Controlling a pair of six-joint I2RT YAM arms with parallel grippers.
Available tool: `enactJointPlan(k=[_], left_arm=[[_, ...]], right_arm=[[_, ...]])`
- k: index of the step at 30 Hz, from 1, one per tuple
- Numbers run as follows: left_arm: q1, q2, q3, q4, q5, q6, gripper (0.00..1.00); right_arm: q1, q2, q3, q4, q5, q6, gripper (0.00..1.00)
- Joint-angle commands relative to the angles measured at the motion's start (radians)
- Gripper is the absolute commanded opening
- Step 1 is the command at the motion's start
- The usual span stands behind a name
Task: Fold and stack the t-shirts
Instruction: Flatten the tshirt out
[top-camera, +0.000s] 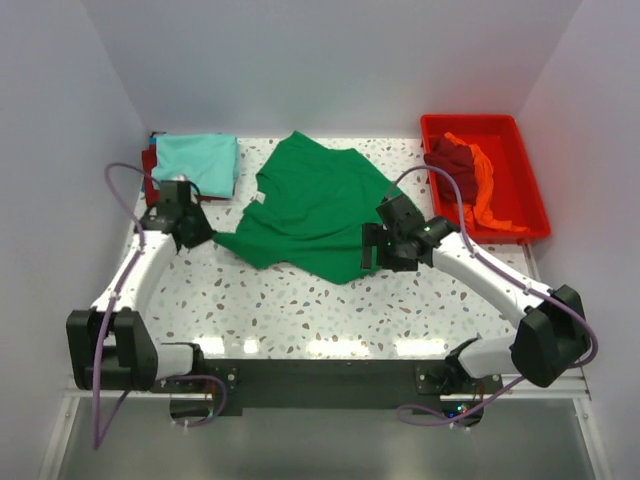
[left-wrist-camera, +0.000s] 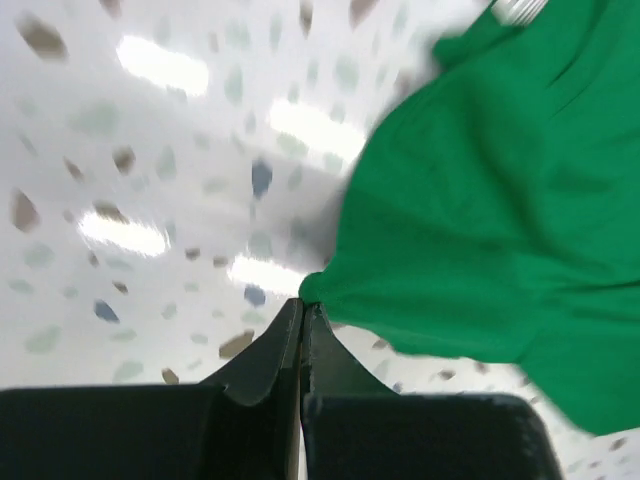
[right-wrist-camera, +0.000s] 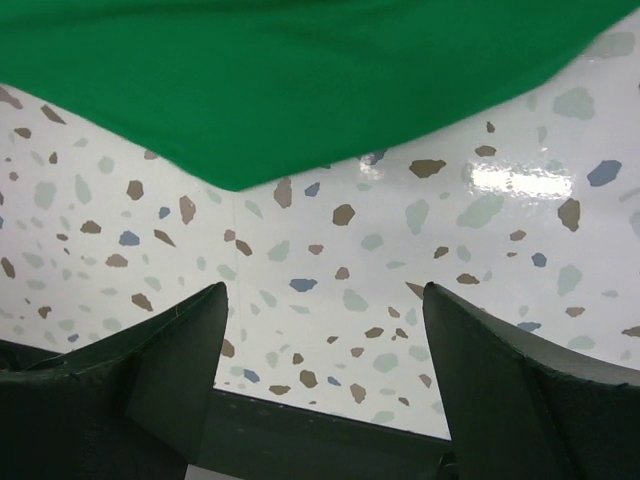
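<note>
The green t-shirt (top-camera: 318, 205) lies spread across the middle of the worktop (top-camera: 300, 310). The left claw (left-wrist-camera: 303, 308) is clenched on the shirt's near-left corner. The right claw (right-wrist-camera: 322, 292) hangs released, fingers wide, just near of the shirt's near-right edge.

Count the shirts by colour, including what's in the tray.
Green: 1, the green t-shirt, spread out in the centre
Light teal: 1, the teal t-shirt, folded, far left
Dark red: 1, the dark red t-shirt, in the red tray
Orange: 1, the orange t-shirt, same tray
Total: 4 sure; a red edge under the teal one may be a fifth.
</note>
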Motion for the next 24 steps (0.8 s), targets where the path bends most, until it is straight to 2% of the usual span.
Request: enactJointPlan(k=[1, 4, 11, 18, 24], left_arm=[[0.107, -0.078, 0.166, -0.025, 0.034, 0.059, 0.00], [0.152, -0.089, 0.168, -0.019, 0.072, 0.066, 0.00], [0.161, -0.108, 0.090, -0.008, 0.145, 0.062, 0.00], [0.161, -0.140, 0.062, -0.028, 0.140, 0.076, 0.00], [0.161, -0.164, 0.068, -0.054, 0.141, 0.089, 0.00]], right_arm=[[0.004, -0.025, -0.014, -0.040, 0.074, -0.009, 0.82], [0.003, -0.015, -0.061, 0.004, 0.088, 0.003, 0.83], [0.003, 0.044, -0.129, 0.167, 0.055, 0.024, 0.83], [0.001, 0.165, -0.097, 0.342, 0.015, 0.026, 0.83], [0.001, 0.335, 0.006, 0.391, 0.010, -0.046, 0.78]])
